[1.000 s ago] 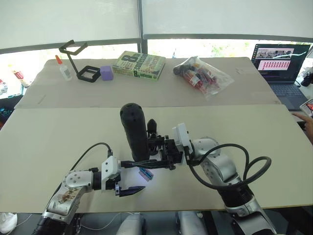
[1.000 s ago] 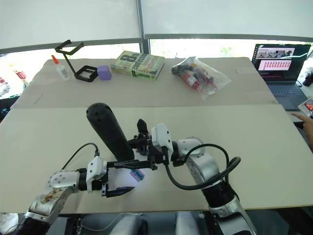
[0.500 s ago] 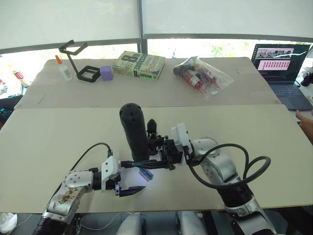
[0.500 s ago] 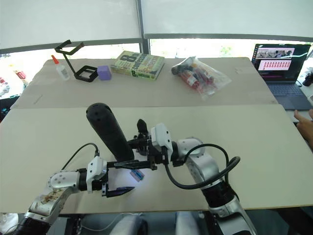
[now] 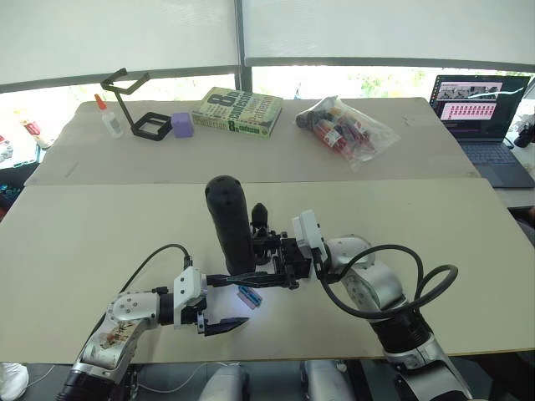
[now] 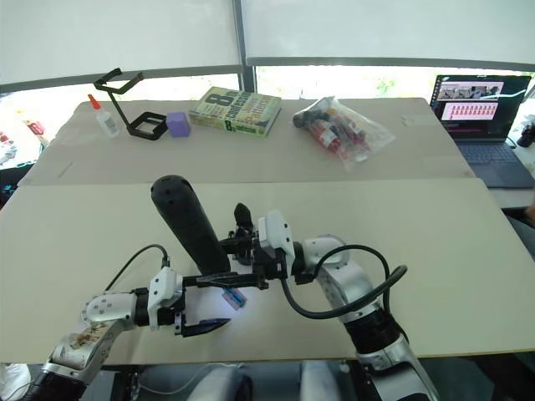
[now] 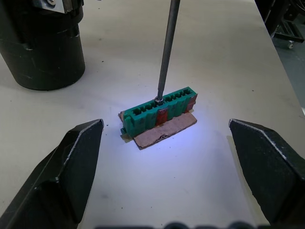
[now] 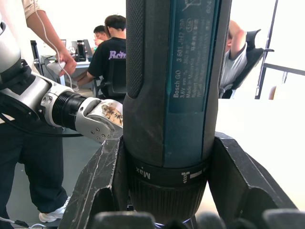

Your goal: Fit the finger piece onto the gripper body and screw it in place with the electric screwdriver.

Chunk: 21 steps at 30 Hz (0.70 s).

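My right tool (image 6: 244, 269) grips the long matte-black electric screwdriver (image 6: 191, 225), its bit in a screw on the green block (image 7: 159, 110); my left tool (image 7: 167, 167) gapes wide. Next, lift that screw.

- Table (image 5: 100, 225): pale top, a seam running across it between near and far halves.
- Wire-frame stand (image 5: 134, 104): black, at the far left.
- Glue bottle (image 5: 109, 119): small, red-tipped, just left of the stand.
- Purple block (image 5: 182, 124): beside the stand's base.
- Book (image 5: 237, 111): lying flat, far centre.
- Plastic bag (image 5: 344, 128): clear, holding small items, right of the book.
- Laptop (image 5: 478, 109): open, screen lit, far right.
- Green block (image 7: 159, 110): on a brown scrap.
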Available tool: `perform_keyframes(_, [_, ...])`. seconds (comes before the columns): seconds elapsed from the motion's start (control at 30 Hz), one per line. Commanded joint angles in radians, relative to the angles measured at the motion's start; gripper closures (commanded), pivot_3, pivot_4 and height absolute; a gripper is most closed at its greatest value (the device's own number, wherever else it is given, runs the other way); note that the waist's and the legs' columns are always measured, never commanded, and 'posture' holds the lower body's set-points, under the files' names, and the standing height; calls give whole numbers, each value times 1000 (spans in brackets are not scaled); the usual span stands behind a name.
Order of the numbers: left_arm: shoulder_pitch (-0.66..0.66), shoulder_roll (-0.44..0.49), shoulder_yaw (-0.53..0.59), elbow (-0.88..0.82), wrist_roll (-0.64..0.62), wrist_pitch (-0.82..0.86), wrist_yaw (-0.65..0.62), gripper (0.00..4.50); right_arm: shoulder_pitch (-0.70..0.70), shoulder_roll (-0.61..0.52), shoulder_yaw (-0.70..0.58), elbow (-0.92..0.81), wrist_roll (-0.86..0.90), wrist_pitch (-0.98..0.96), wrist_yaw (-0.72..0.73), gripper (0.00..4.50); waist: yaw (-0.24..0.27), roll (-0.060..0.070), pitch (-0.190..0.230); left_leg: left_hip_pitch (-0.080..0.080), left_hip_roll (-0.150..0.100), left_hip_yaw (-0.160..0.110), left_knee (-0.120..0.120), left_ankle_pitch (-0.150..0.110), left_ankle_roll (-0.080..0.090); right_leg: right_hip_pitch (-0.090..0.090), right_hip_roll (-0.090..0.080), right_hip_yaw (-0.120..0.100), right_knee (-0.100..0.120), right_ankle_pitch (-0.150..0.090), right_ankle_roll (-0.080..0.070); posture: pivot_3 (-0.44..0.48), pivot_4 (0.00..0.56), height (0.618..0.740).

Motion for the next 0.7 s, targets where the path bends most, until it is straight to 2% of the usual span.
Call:
perform_keyframes(0.03, [15, -1, 2, -14, 1, -12, 3, 37, -18, 13, -9, -26, 16, -12, -2, 2584, 0, 0, 0, 0, 0, 0, 0, 0, 0, 0, 0, 0, 0, 0, 0, 0, 150, 740])
perform_keyframes(0.7, [11, -3, 5, -17, -4, -9, 7, 37, -19, 0, -1, -18, 11, 38, -19, 2584, 0, 0, 0, 0, 0, 0, 0, 0, 0, 0, 0, 0, 0, 0, 0, 0, 150, 740])
